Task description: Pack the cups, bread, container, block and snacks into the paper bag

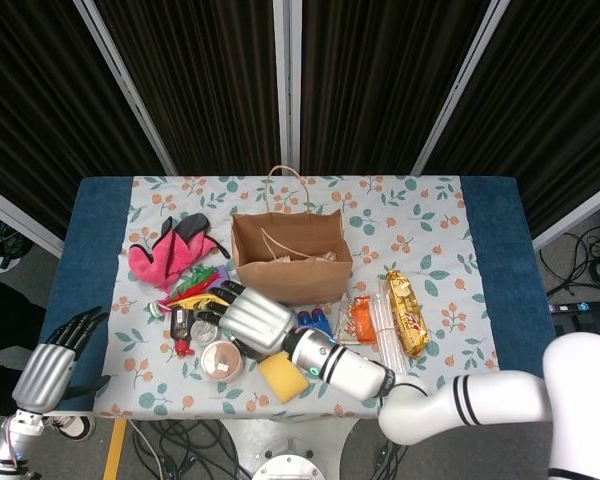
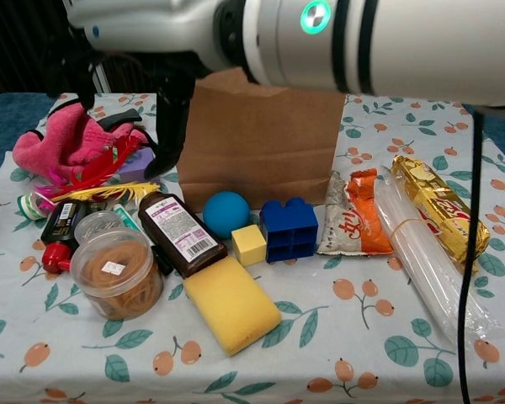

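Brown paper bag (image 1: 290, 255) is standing upright and open near the middle of the floral-clothed surface (image 1: 440, 225), handles up.

Right hand (image 1: 248, 318) is reaching across the front row of items, hovering above the clear round container of tan material (image 2: 118, 273) and the dark brown bottle with a white label (image 2: 178, 233). Its fingers (image 2: 170, 126) are hanging down, spread and holding nothing, seen close in the chest view in front of the bag's left side.

Left hand (image 1: 52, 362) is hanging off the surface's left edge, well apart from everything, fingers apart and slightly curled, holding nothing.

Along the bag's front, nothing of this row is packed yet: a blue ball (image 2: 227, 212), a small yellow cube (image 2: 249, 245) and a blue toy block (image 2: 289, 229) are sitting close together; a yellow sponge-like slab (image 2: 231, 304) is lying just in front of them, touching the bottle's end. To the right, an orange-and-white snack packet (image 2: 357, 215) is lying beside a clear sleeve of long plastic straws (image 2: 425, 263), and a gold-wrapped long snack (image 2: 439, 209) is lying against the sleeve's far side.

Left of the bag, a pink cloth with black trim (image 2: 67, 143) is lying bunched, with red and yellow feathers (image 2: 101, 181) and a purple block (image 2: 140, 167) beside it. A small black bottle with a red cap (image 2: 61, 231) is lying next to the container.
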Tool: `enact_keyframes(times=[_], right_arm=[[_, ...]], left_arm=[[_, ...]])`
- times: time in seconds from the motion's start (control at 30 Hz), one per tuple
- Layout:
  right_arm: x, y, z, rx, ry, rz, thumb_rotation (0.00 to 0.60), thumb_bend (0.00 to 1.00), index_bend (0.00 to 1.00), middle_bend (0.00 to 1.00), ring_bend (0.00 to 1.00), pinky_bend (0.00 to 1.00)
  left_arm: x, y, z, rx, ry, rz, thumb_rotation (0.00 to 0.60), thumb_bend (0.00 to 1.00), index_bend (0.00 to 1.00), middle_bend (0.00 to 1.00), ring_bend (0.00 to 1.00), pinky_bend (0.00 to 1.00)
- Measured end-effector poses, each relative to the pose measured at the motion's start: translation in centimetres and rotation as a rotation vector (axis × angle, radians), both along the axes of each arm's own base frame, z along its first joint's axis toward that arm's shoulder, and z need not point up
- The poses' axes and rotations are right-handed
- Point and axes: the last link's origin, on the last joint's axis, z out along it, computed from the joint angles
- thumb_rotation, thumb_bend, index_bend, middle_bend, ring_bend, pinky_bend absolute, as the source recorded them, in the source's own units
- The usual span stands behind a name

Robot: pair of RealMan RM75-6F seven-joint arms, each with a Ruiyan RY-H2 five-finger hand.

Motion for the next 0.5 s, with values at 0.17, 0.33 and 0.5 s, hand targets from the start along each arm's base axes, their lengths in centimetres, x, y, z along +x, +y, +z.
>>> enact_keyframes(times=[0.17, 0.33, 0.5], right_arm=[[0.1, -0.1, -4.1, 0.060, 0.111, -0.036, 0.600, 0.00, 0.17, 0.23, 0.07, 0.12], [-0.2, 0.7, -7.0, 0.101, 0.161, -0.049, 0.600, 0.00, 0.16, 0.23, 0.07, 0.11], [-0.2, 1.3, -8.3, 0.114, 0.183, -0.044, 0.600, 0.00, 0.16, 0.23, 0.07, 0.11]], left_arm=[[-0.1, 0.0, 0.0, 0.002, -0.008, 0.003, 0.600, 0.19, 0.14, 0.17, 0.13, 0.24], [-0.1, -0.1, 0.1, 0.005, -0.009, 0.009, 0.600, 0.19, 0.14, 0.17, 0.13, 0.24], [-0.2, -0.1, 0.2, 0.005, -0.015, 0.015, 0.600, 0.19, 0.14, 0.18, 0.13, 0.24]])
